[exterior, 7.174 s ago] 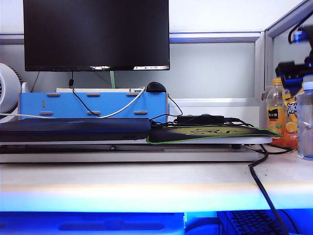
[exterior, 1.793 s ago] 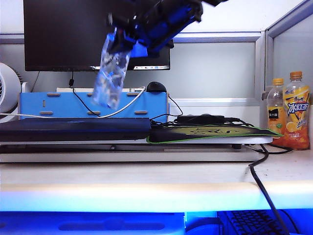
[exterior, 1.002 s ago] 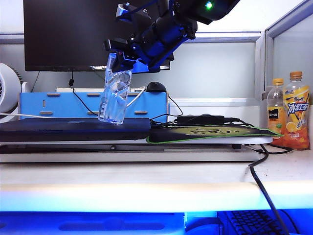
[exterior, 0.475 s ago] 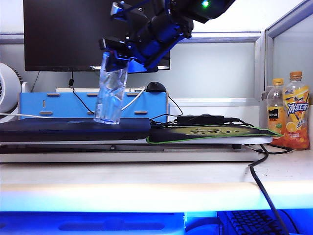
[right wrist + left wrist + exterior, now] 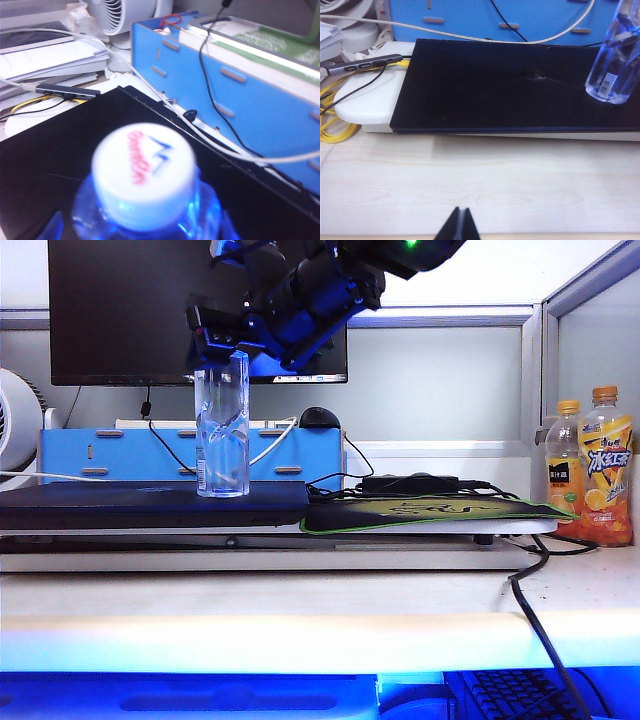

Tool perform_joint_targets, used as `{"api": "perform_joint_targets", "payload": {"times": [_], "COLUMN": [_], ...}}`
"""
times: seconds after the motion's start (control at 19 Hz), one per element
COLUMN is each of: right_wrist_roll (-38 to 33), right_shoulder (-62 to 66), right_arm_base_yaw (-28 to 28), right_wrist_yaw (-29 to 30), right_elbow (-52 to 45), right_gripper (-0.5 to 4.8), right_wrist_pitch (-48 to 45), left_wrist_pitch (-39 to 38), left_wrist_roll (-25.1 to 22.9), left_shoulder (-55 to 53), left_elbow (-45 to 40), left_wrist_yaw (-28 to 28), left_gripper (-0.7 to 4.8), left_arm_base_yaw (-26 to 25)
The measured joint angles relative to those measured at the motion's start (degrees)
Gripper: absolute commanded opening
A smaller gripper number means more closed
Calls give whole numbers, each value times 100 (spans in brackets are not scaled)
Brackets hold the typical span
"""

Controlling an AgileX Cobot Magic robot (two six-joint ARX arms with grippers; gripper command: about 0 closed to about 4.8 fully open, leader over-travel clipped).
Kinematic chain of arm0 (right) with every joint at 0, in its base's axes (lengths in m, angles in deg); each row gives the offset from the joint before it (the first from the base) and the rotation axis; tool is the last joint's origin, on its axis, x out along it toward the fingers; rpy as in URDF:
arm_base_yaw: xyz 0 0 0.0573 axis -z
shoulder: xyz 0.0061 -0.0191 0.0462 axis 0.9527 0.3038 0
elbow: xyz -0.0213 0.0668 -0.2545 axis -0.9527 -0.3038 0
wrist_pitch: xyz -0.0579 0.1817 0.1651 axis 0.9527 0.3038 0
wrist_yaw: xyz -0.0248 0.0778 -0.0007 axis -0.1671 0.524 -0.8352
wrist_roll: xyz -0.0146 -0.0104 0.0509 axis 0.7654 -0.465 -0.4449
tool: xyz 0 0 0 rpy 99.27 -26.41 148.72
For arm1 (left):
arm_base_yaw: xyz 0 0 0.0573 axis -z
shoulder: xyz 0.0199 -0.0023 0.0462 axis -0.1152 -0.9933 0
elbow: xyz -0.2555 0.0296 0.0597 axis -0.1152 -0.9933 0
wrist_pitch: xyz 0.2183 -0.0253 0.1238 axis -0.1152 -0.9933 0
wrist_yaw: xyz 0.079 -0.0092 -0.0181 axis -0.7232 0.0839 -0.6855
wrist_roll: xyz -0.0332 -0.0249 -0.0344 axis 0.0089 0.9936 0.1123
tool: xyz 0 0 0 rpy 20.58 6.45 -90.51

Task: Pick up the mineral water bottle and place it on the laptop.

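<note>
The tall clear bluish plastic mineral water bottle [image 5: 222, 428] stands upright on the flat dark navy closed laptop [image 5: 150, 502], its base resting on the lid near the end closest to the black-green mouse pad [image 5: 430, 512]. In the left wrist view the bottle's base [image 5: 615, 65] sits toward one far corner of the laptop lid [image 5: 495, 85].

The right gripper [image 5: 222, 335] is directly above the bottle's top, in front of the big black monitor [image 5: 120, 310]. The fingers sit at either side of the neck; whether they touch it cannot be told. The right wrist view looks down onto the white screw cap [image 5: 144, 169], blurred, with the blue box [image 5: 240, 100] behind it.

The left gripper [image 5: 459, 227] is low over the pale wooden desk [image 5: 480, 185], in front of the laptop, fingers pressed together.

Two orange-capped juice bottles [image 5: 590, 475] stand close together at the desk's right.
</note>
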Motion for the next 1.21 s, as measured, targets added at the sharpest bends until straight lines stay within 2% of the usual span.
{"api": "perform_joint_targets", "payload": {"times": [0.37,0.63,0.84,0.95,1.21], "right_wrist_roll": [90,741,774,955,1484], "right_shoulder": [-627,-1759,-3018,-4009,-5591], "right_arm_base_yaw": [0,4,4,4,2], "right_wrist_yaw": [-74,-1152,-1309,-1585,-2271], "right_elbow": [-2,0,4,2,15], "right_gripper": [423,423,422,421,404], "right_wrist_pitch": [-129,-131,-59,570,1906], "left_wrist_pitch": [2,2,2,2,2], "left_wrist_roll": [0,0,0,0,0], "left_shoulder": [0,0,0,0,0], "left_elbow": [0,0,0,0,0], "left_wrist_yaw": [0,0,0,0,0], "left_gripper": [-2,-2,-2,-2,-2], "left_arm_base_yaw": [0,0,0,0,0]}}
